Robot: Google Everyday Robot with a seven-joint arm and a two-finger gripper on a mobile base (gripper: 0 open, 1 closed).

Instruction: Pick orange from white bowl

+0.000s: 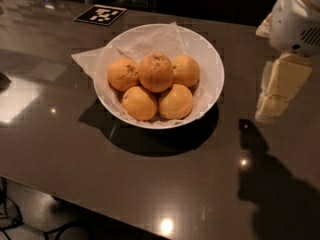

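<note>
The white bowl (214,64) stands on the dark table, lined with crumpled white paper. The orange (156,72), deeper brownish-orange with dark specks on top, sits on top of the pile at the bowl's middle. Several paler yellow-orange fruits lie around and under it. My gripper (278,91) hangs at the right edge of the view, to the right of the bowl and apart from it, above the table. It holds nothing that I can see. The white arm housing (295,19) is above it.
A black-and-white marker tag (101,14) lies on the table behind the bowl at the far left. The table's near edge (75,199) runs across the bottom left. The gripper's shadow (270,184) falls on the table at the lower right.
</note>
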